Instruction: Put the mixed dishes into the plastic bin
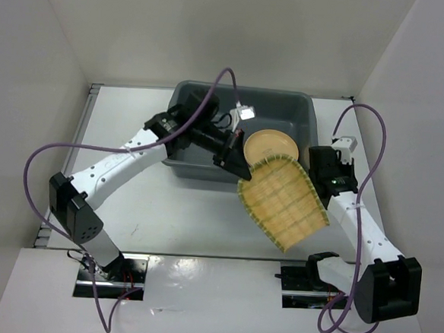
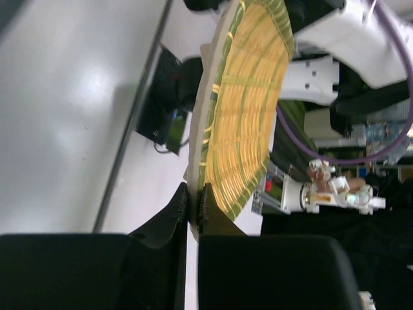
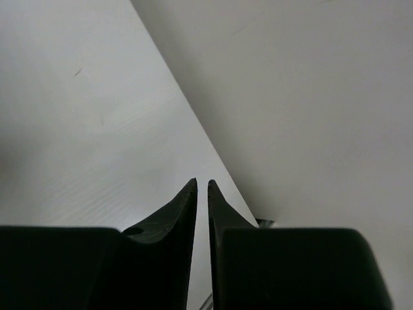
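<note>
By one bin (image 1: 287,102), one plate (image 1: 271,145) inside, one bamboo tray (image 1: 284,205) in clamped left jaws; right jaws ajar, empty.

**Top external view:** fixed high behind both arm bases, looking down and forward over the whole white table (image 1: 119,113), with the large dark grey rectangular plastic bin (image 1: 302,111) at its far side.

**Left wrist view:** close and rolled sideways, sighting past the left gripper (image 2: 193,188) along the yellow slatted bamboo tray (image 2: 242,116) towards the white right arm (image 2: 352,26).

**Right wrist view:** close, looking over the right gripper (image 3: 202,184) at bare white panels (image 3: 290,97).

The tray and right arm appear in both the top and left wrist views.
</note>
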